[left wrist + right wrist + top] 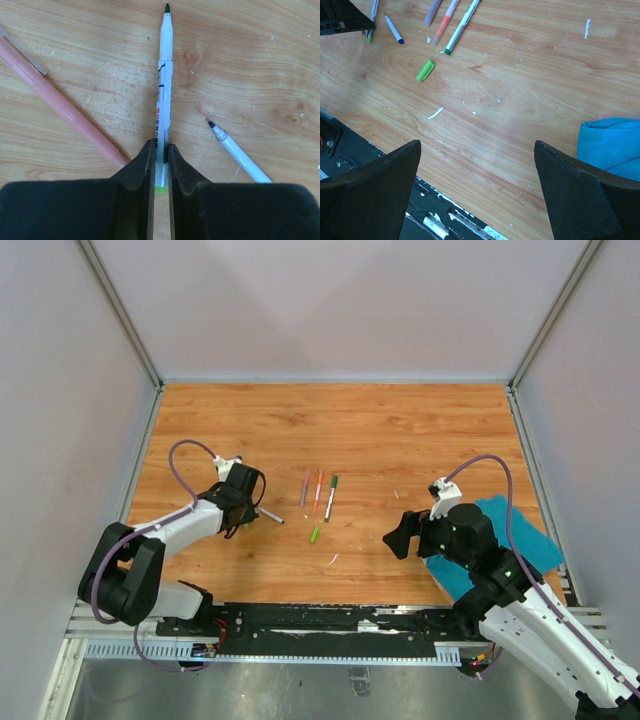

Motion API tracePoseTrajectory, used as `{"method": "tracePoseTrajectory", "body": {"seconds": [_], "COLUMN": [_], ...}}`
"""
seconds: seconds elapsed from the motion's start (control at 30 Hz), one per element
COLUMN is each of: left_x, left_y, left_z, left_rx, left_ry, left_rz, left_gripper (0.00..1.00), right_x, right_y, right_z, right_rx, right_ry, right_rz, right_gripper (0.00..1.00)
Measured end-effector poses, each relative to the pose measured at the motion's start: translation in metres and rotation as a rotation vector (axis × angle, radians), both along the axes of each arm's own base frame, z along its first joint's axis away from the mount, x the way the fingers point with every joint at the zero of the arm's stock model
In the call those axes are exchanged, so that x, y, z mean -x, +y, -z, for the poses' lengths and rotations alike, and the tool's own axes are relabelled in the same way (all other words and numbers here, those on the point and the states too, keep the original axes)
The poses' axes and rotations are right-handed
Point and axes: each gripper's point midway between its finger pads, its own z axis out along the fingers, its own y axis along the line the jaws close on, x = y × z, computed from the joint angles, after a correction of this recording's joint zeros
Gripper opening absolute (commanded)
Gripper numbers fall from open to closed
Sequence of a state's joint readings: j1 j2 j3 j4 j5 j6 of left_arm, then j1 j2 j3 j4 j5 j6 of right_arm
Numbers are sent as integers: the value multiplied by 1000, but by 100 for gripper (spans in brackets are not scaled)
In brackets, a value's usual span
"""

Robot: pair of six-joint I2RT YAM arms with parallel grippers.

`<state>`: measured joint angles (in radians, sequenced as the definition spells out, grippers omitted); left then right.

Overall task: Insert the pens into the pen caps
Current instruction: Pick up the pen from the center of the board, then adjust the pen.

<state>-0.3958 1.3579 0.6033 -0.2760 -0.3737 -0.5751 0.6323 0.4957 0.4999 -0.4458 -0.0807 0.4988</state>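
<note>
Left claw (160,147) is pinching the slim white green-tipped marker pen (165,85) by its tail, likely needing a level lift toward the stubby green cap (425,70).

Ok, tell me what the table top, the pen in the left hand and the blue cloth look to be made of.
The table top: wood or wood-look laminate, matt; grain lines and knots, pale scuffs. The pen in the left hand: smooth white plastic, printed barrel, slight sheen. The blue cloth: soft fabric, matt, rounded folds; weave too blurred to tell.
</note>
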Motion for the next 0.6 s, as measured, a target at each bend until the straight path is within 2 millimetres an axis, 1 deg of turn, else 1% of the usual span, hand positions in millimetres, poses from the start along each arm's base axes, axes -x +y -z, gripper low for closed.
{"method": "tracePoseTrajectory", "body": {"seconds": [0.1,0.2,0.27,0.37,0.4,0.43,0.5,0.6], "left_x": [1,-4,-9,-18,-19,-18,-12,1], "left_y": [0,-3,-7,-19,-27,-34,-57,-91], "left_z": [-5,-24,-45,-86,-100,-108,-128,-142], "left_rx": [1,19,42,90,109,123,166,216], "left_ry": [-9,-66,-130,-265,-311,-338,-399,-439], "left_rz": [16,41,61,111,140,165,245,354], "left_gripper": [4,0,0,1,1,1,0,0], "right_x": [0,0,0,0,-1,-1,-3,-5], "right_y": [0,0,-1,-1,-1,-1,1,4], "right_z": [0,-1,-2,-6,-8,-11,-17,-28], "right_rx": [0,-1,-4,-15,-22,-29,-51,-94], "right_ry": [0,-3,-10,-27,-36,-44,-65,-94], "right_rz": [0,1,3,6,6,6,9,18], "right_gripper": [95,95,95,94,94,94,93,93]}}
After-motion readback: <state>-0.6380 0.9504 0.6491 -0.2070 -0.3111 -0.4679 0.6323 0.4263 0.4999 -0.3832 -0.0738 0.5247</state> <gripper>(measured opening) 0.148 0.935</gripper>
